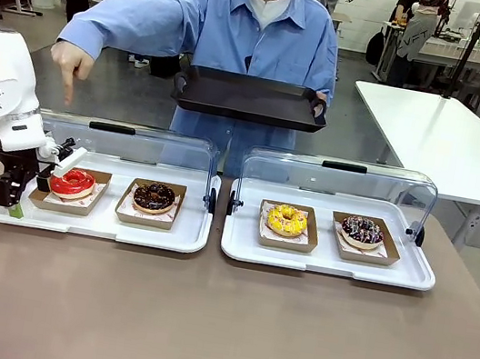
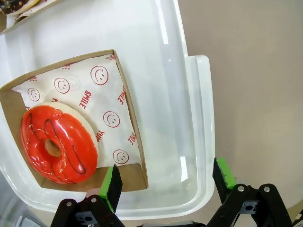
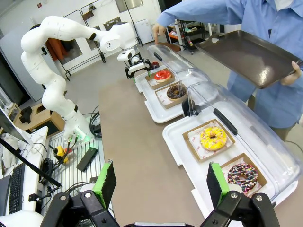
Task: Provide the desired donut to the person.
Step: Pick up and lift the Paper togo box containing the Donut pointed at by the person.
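Here the red donut (image 2: 58,143) lies just beside the spread left claw (image 2: 167,178).

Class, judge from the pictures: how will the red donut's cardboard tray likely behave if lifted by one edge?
The cardboard tray looks thin, so it would probably sag under the red donut. Sitting loose on the paper liner, the donut may slide if tilted. Its glossy icing likely smears if touched.

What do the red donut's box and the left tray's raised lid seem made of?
The box looks like matte brown cardboard, folded at the corner, lined with printed white paper. The lid seems clear glossy plastic: the blue shirt shows through it.
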`<state>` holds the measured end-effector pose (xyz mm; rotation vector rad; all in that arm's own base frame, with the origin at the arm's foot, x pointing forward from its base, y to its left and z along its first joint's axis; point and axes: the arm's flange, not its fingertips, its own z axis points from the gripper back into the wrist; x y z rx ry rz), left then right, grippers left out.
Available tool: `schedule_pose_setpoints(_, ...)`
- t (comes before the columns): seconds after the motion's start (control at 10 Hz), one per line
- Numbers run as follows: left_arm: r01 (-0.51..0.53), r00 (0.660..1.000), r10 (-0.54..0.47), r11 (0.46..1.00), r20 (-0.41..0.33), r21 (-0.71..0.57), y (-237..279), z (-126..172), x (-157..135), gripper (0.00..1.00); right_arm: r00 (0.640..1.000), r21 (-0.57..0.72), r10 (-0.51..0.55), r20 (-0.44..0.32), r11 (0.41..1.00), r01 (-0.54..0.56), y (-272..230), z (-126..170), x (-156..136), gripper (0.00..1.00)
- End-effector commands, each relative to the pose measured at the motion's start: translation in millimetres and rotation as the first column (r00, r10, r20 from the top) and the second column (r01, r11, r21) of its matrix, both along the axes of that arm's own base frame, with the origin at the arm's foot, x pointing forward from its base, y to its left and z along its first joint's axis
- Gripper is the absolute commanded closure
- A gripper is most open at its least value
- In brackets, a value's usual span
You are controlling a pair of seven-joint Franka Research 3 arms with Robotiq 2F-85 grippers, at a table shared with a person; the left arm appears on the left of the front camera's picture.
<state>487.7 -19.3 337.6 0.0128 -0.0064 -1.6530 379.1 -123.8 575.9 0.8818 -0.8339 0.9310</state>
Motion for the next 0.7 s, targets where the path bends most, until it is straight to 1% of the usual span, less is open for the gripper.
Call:
schedule_pose_setpoints(0.0, -0.028, 0.999, 0.028, 0.999, 0.018, 0.026, 0.7, -7.6, 2.4, 0.00, 1.000, 0.008, 0.004, -0.001, 1.000, -0.004, 0.8, -1.0, 0.1, 0.00)
schedule_pose_setpoints(0.6, -0.052, 0.998, 0.051, 0.999, 0.031, 0.016, 3.6, -14.4, 12.1, 0.00, 1.000, 0.008, 0.004, -0.001, 1.000, -0.004, 0.8, -1.0, 0.1, 0.00)
